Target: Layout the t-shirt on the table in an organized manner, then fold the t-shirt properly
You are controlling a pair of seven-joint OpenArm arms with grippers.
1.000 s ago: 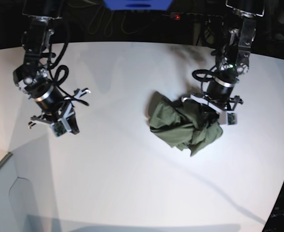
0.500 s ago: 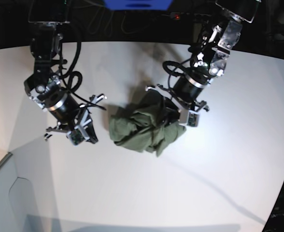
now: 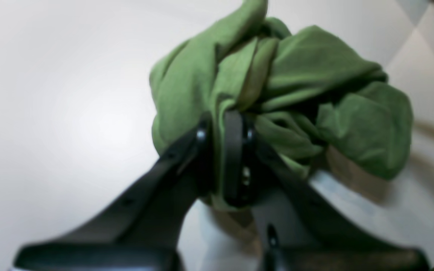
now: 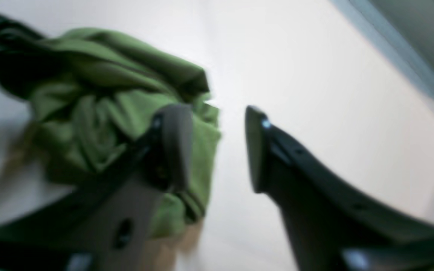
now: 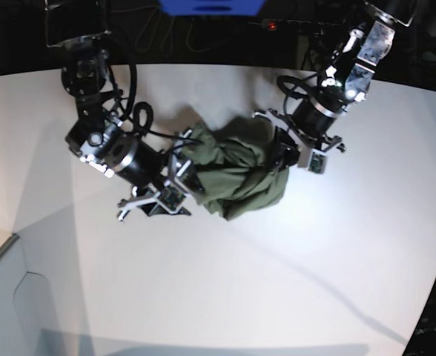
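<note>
- The t-shirt (image 5: 236, 167) sits as a crumpled olive bundle near the middle of the white desk (image 5: 218, 282), bunched between the two arms, not yet laid flat.
- The left gripper (image 3: 236, 124) has its jaws pressed together on a fold at the bundle's edge; in the left wrist view the green cloth wells up around the black fingers, a pinch that anchors one side so the cloth can be drawn out.
- The right gripper (image 4: 217, 146) has its jaws spread, with bare desk showing through the gap. One finger lies against the cloth's near side, but nothing is caught between them.
- That placement reads as an approach to a second hold opposite the first: with two holds on either side, the arms could pull apart and open the bundle.
- Collar, sleeves and hem cannot be told apart in the crumple, so which part each arm has or aims at is unclear.
- Folding looks some way off; spreading comes first.
</note>
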